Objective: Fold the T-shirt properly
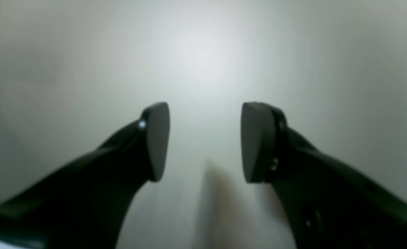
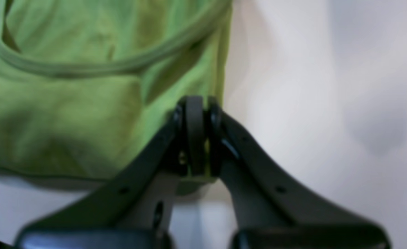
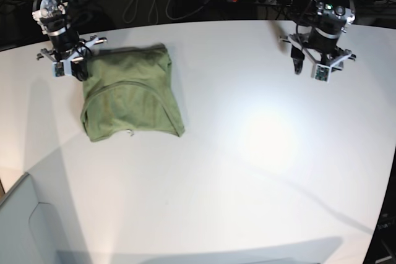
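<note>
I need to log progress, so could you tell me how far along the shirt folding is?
Done: the T-shirt lies folded in a rough rectangle, collar showing, edges uneven. In hand: nothing; the right gripper is shut but empty. The left gripper hangs open over bare table. Left: drawing the arms back.

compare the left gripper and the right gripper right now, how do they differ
The left gripper stands open with nothing between its pads; the right gripper is shut on nothing. The left gripper hangs over bare white table, well away from the T-shirt; the right gripper hovers near the cloth's corner. Both have dark, curved fingers.
</note>
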